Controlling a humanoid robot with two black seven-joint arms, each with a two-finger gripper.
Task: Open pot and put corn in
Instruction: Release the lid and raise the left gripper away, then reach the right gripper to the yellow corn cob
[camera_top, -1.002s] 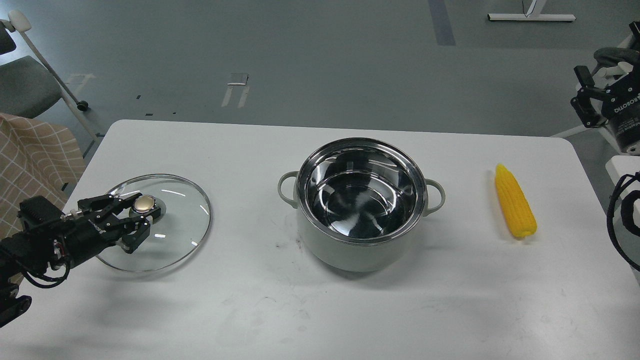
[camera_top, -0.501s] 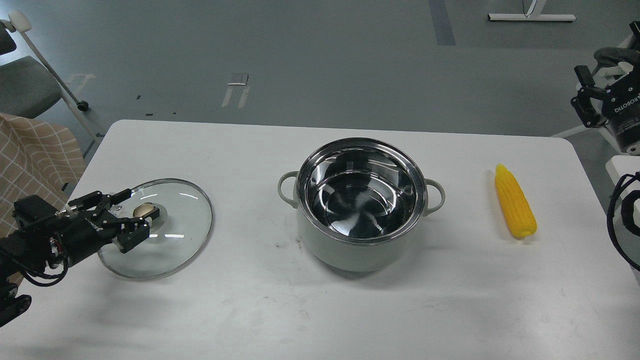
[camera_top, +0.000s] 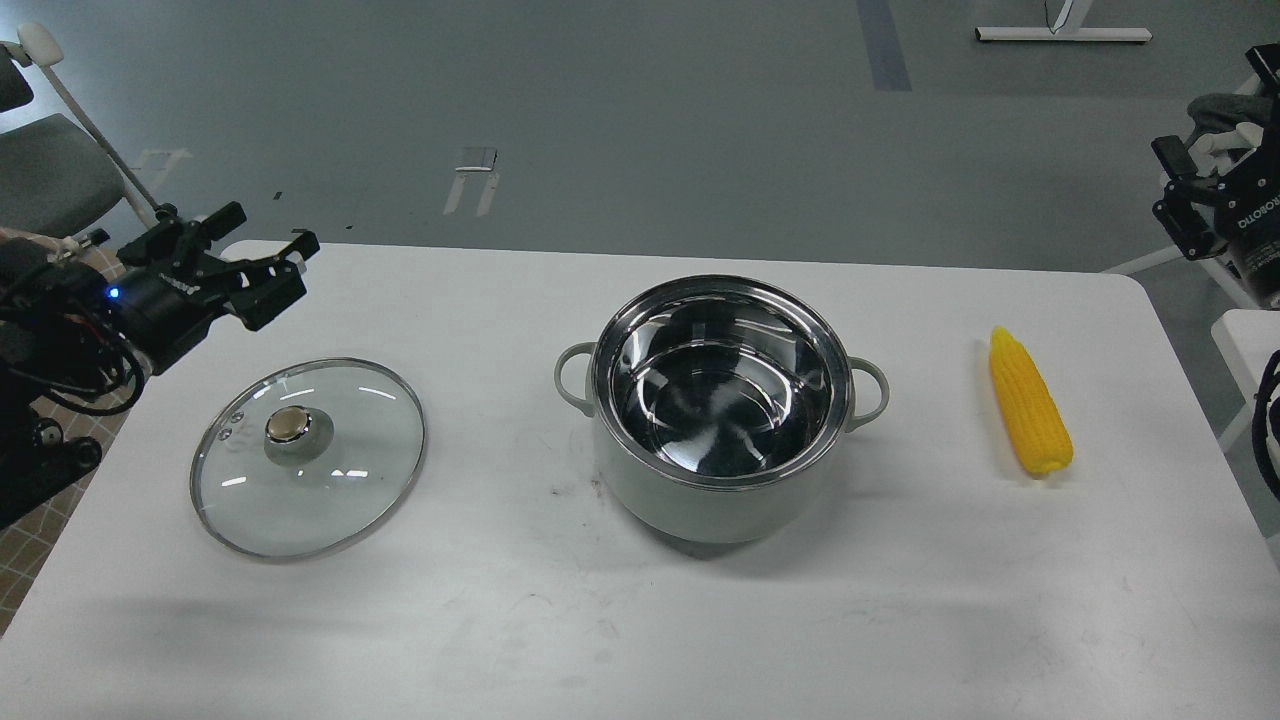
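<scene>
Pot (camera_top: 720, 400) sits uncovered mid-table (camera_top: 600, 620), nothing in it. The lid (camera_top: 308, 457) lies flat off to its left. Corn (camera_top: 1030, 416) is on the table right of the pot, well apart. Left gripper (camera_top: 268, 258) hangs above the lid with fingers spread, holding nothing. Right gripper (camera_top: 1180, 195) is at the far right edge, its fingers open.

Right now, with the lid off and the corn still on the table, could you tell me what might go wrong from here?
1. The corn is a rounded, tapered cob lying loose to the right of the pot; a pinch near its pointed end could slip or roll it.
2. The pot's steel rim stands high, so a low carry might knock the cob against it.
3. The glass lid lies beneath the open left gripper; a careless descent could strike it.
</scene>
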